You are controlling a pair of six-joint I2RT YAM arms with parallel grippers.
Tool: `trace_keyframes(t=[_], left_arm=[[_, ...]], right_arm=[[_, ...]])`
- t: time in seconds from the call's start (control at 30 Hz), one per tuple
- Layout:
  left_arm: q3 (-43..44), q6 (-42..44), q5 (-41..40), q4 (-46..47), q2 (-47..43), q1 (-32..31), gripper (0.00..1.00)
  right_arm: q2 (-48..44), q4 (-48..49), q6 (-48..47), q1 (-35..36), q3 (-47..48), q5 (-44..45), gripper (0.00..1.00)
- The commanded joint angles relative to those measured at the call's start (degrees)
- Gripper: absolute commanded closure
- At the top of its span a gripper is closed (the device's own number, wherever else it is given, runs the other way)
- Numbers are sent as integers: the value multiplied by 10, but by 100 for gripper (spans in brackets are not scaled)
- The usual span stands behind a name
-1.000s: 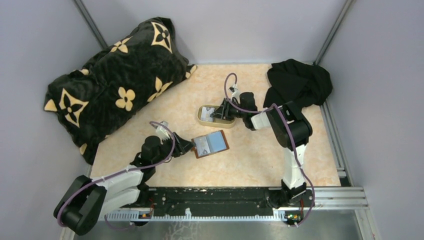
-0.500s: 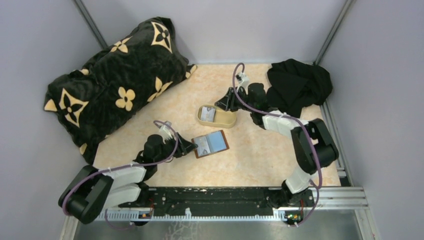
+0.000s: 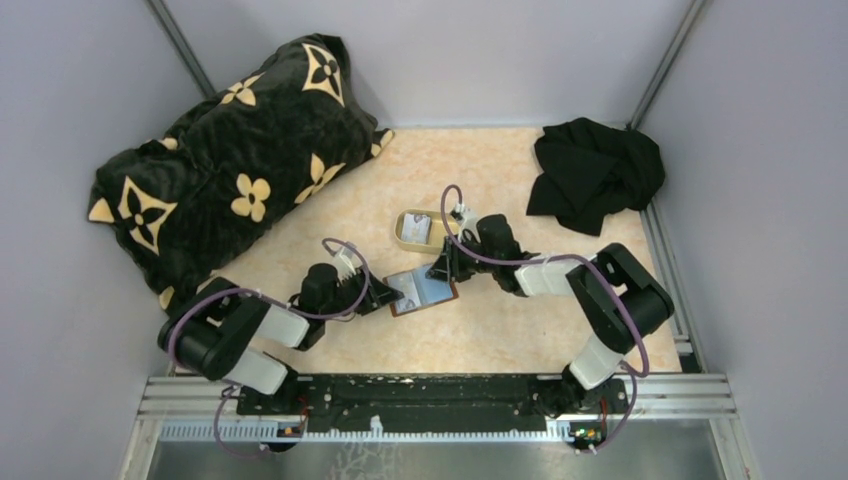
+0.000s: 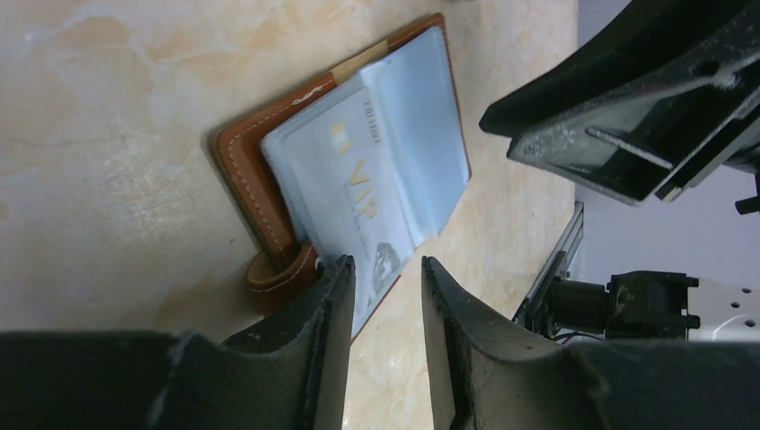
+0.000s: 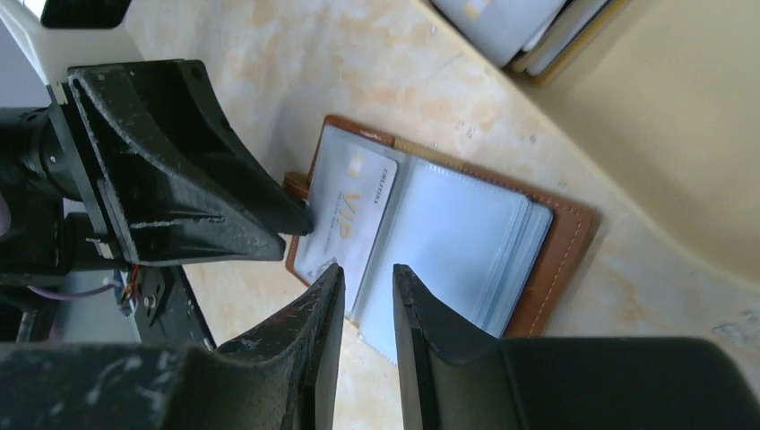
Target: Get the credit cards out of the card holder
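Right wrist: right hand [image 5: 367,273] narrow, empty, over card holder [image 5: 466,224]. Left hand [image 4: 385,269] narrow at its edge; best draw VIP card [image 5: 345,215] out flat.

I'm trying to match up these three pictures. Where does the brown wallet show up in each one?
Top view: the wallet lies open just below the picture's centre.
Left wrist view: the wallet fills the upper middle, lying open.
Right wrist view: the wallet sits in the centre, lying open.
Shared landmark: the white VIP card in its clear sleeve, only a pale patch from above.
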Motion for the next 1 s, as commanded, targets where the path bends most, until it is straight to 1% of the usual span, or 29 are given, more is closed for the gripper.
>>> trace_keyframes(t=[0.0,0.1,0.2,0.27,0.47,0.7,0.97], left_arm=[[4,-14,17,59,64,2,61],[-3,-24,11,83,109,3,66],[-8,-30,9,101,138,2,69],[-11,-30,8,111,151,3,70],[-8,-28,7,126,185,3,72],[-9,-40,17,168,220,2,72],[-8,-44,21,182,230,3,73]], right_arm=[[14,83,24,9,-13,-19,72],[15,73,13,9,-8,-21,70],[37,64,8,9,-2,-36,64],[39,71,12,9,-1,-47,62],[67,85,16,20,1,-52,62],[99,90,14,31,4,-60,61],[123,125,36,38,2,-80,62]])
